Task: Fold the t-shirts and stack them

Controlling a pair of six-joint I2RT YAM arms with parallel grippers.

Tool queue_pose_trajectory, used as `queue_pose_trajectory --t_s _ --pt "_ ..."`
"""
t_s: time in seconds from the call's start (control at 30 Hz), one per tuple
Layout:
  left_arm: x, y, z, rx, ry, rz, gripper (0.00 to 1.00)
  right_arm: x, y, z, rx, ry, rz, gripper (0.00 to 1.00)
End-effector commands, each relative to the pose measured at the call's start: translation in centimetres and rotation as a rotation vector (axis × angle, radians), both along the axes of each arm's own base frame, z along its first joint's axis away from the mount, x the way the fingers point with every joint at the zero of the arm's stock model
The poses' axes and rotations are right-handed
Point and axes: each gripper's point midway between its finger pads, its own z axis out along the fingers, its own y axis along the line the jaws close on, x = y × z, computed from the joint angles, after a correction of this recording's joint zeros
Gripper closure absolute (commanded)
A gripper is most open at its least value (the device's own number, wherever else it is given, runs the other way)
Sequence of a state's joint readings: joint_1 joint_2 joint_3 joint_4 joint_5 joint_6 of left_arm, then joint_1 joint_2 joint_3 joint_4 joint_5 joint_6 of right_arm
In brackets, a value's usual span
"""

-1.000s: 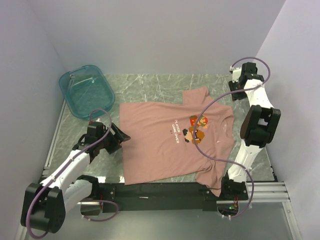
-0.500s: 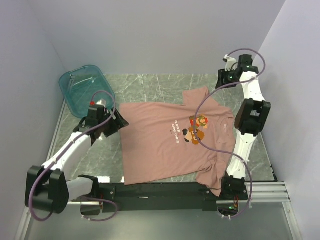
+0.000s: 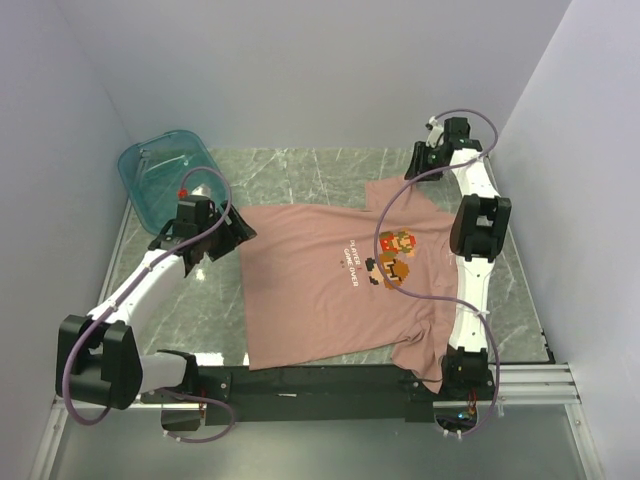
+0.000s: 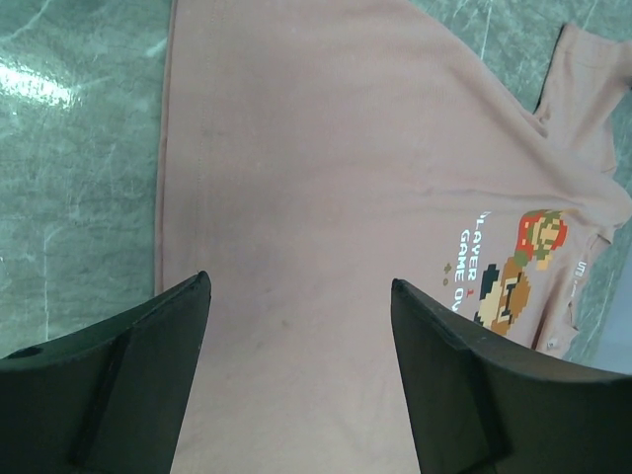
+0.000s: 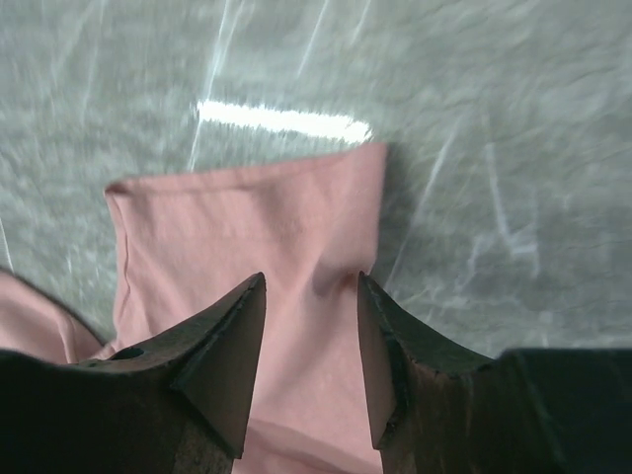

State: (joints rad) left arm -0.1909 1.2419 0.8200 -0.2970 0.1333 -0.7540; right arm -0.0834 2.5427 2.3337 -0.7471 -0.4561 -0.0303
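The dusty-pink t-shirt (image 3: 320, 290) lies spread flat and face up on the green marbled table (image 3: 300, 165). It is turned sideways to me, with the collar toward the right arm and the hem toward the left. Its pixel-art graphic (image 3: 393, 258) and white lettering show plainly, so no fold has been made yet. The near sleeve (image 3: 428, 360) trails over the table's front edge by the right arm's base. I judge it will need tucking in.

The left gripper (image 4: 298, 291) hangs over the hem end near its far corner. Its jaws are spread wide with nothing between them but the cloth below. I read this as lining up for a pinch on that corner.

The right gripper (image 5: 311, 286) reaches to the far side and sits just over the far sleeve (image 5: 257, 222). Its jaws are parted astride the sleeve's cuff end. That view is smeared, but I see no cloth nipped between the tips. Holding one end each would let me lift the far edge and carry it toward me.

The translucent teal tub (image 3: 140, 190) sits in the far left corner, apart from the shirt, just behind the left gripper.
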Motion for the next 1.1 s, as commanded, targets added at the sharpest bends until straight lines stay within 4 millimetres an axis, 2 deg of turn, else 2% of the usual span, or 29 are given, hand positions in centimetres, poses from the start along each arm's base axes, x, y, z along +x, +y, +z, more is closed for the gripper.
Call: queue_pose_trajectory --t_s 0.0,0.1,0.2,0.27,0.37,0.6,0.73,0.87,1.03,1.07 --pt "1.2 0.0 1.3 -0.012 -0.034 0.023 0.21 2.9 -1.1 1.6 0.007 -0.081 -0.099 0.51" --pt "1.4 0.1 1.3 -0.008 -0.028 0.028 0.21 3.1 -1.7 1.8 -0.017 -0.1 -0.111 0.51" --pt "1.4 -0.1 1.0 -0.018 -0.024 0.03 0.21 3.4 -2.4 0.9 -0.017 -0.102 -0.112 0.52" --pt "1.4 -0.2 0.7 -0.027 -0.018 0.03 0.22 4.0 -2.5 1.4 -0.01 -0.119 -0.117 0.51" --pt "1.3 -0.2 0.5 -0.031 -0.007 0.033 0.22 4.3 -1.9 1.4 0.03 -0.118 -0.135 0.53" --pt "1.6 0.0 1.3 -0.02 -0.012 0.043 0.22 4.6 -1.9 0.0 0.084 -0.081 -0.19 0.58" --pt "1.8 -0.2 1.1 -0.028 -0.008 0.045 0.22 5.2 -1.7 0.4 0.121 -0.097 -0.198 0.59" --pt "2.1 -0.3 0.9 -0.033 0.002 0.04 0.23 5.1 -1.2 0.3 0.155 -0.085 -0.195 0.65" --pt "2.5 -0.5 0.8 -0.034 0.005 0.04 0.23 5.2 -1.7 0.2 0.183 -0.078 -0.216 0.72" --pt "2.6 -0.5 0.9 -0.036 0.003 0.039 0.23 5.3 -1.9 0.3 0.187 -0.083 -0.218 0.77"
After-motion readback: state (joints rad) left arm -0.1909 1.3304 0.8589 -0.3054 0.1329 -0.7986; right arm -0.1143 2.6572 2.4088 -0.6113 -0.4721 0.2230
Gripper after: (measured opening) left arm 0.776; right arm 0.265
